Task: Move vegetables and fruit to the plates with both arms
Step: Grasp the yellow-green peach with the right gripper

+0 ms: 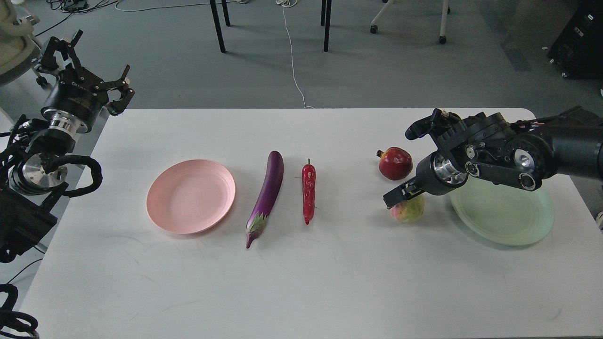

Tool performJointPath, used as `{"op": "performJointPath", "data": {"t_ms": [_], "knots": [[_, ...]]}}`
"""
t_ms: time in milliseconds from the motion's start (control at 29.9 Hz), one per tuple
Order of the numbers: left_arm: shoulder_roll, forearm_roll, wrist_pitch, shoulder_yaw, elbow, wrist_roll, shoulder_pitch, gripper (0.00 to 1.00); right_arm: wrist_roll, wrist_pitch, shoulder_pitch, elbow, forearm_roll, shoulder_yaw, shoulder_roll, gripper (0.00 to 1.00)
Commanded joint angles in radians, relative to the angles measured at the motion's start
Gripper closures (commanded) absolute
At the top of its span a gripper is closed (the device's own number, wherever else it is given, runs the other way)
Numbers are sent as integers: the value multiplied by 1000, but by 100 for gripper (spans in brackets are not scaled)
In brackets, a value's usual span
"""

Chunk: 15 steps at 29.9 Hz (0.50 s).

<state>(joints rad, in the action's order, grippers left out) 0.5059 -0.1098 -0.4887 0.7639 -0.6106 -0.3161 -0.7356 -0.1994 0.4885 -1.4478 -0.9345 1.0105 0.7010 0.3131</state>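
Observation:
The pale pink plate [190,196] lies at the left of the white table and the pale green plate [511,219] at the right. Between them lie the purple eggplant [269,190], the red chili pepper [308,190], the dark red pomegranate [395,163] and, nearer me, the yellow-green apple-like fruit [411,212]. My right gripper [395,195] is low over the top of that fruit and hides part of it; its fingers look dark and cannot be told apart. My right arm crosses the green plate's far rim. My left gripper [89,66] is open and empty beyond the table's far left corner.
The white table [301,282] has rounded far corners. Chair and table legs [216,26] and a white cable [292,52] are on the grey floor beyond it. My left arm's cables [80,176] hang beside the table's left edge.

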Motion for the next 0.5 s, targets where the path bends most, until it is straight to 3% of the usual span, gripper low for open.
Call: {"op": "performJointPath", "data": {"t_ms": [0, 167, 267, 468], "knots": [[0, -1, 0, 0, 2, 0, 2, 1, 1, 0, 20, 13, 19, -1, -6, 16], [0, -1, 0, 0, 2, 0, 2, 1, 1, 0, 17, 5, 42, -1, -5, 43], [2, -1, 0, 2, 2, 0, 2, 1, 3, 0, -22, -20, 43, -1, 26, 51], [20, -1, 0, 0, 2, 2, 2, 1, 6, 0, -164, -141, 51, -11, 219, 52]]}}
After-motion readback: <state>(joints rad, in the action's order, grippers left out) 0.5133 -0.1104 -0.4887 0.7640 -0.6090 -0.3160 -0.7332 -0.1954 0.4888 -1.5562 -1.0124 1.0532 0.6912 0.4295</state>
